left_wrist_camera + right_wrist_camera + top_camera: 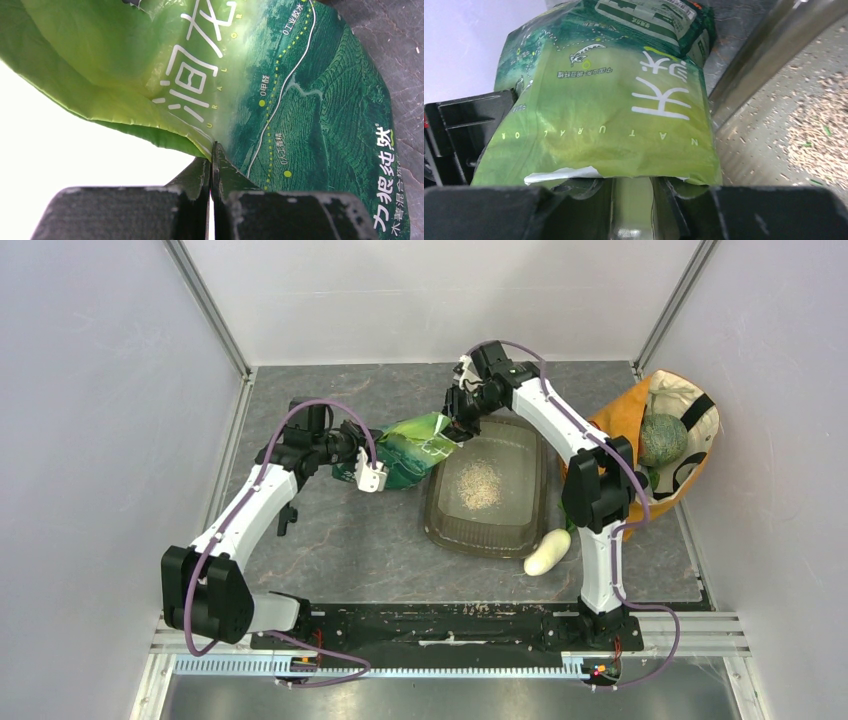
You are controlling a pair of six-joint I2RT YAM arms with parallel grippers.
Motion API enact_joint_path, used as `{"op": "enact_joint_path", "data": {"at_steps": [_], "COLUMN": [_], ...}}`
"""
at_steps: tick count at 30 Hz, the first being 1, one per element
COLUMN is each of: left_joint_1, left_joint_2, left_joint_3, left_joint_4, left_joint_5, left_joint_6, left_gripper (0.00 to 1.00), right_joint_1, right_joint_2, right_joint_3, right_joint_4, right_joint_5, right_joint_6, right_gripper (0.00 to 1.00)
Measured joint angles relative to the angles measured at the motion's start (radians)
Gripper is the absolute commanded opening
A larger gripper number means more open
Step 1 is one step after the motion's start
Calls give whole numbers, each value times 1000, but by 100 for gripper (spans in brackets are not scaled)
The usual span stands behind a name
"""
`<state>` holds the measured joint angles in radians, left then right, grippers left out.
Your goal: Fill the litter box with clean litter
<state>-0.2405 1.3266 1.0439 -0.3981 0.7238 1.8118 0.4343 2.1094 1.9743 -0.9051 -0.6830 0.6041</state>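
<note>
Top external: left pincer (375, 474) and right pincer (458, 428) both clamped on green bag (415, 452), ten o'clock of litter box (437, 525).

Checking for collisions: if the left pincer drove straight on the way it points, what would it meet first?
The green bag, which the left pincer pinches shut at its edge. Past that, probably the left rim of the litter box, though depth is unclear.

The white left arm (240, 510) and the white right arm (560, 420) are tubes with chunky black joints. A thin purple cable (186, 615) loops along each. The left gripper (212, 160) has flat black fingers (125, 215), scuffed grey.
</note>
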Motion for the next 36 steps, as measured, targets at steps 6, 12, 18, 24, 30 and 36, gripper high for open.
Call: {"op": "enact_joint_path", "data": {"at_steps": [6, 12, 18, 24, 30, 36], "left_joint_1": [5, 5, 8, 10, 10, 7], "left_joint_2": [0, 0, 0, 0, 0, 1], "left_joint_3": [0, 0, 0, 0, -4, -4], "left_joint_4": [0, 2, 11, 43, 86, 123], "left_joint_5": [-18, -36, -42, -35, -8, 27], "left_joint_6": [2, 2, 1, -11, -38, -59], "left_gripper": [2, 2, 2, 2, 2, 2], "right_joint_1": [0, -5, -10, -33, -63, -118], "right_joint_2": [3, 1, -19, -37, -93, -194], "right_joint_3": [-74, -199, -338, -474, -564, -655], "right_joint_4": [164, 467, 791, 1147, 1246, 1252], "right_joint_5": [-117, -233, -298, -349, -350, -352], "right_joint_6": [82, 257, 467, 690, 751, 755], "right_gripper": [0, 0, 0, 0, 0, 0]}}
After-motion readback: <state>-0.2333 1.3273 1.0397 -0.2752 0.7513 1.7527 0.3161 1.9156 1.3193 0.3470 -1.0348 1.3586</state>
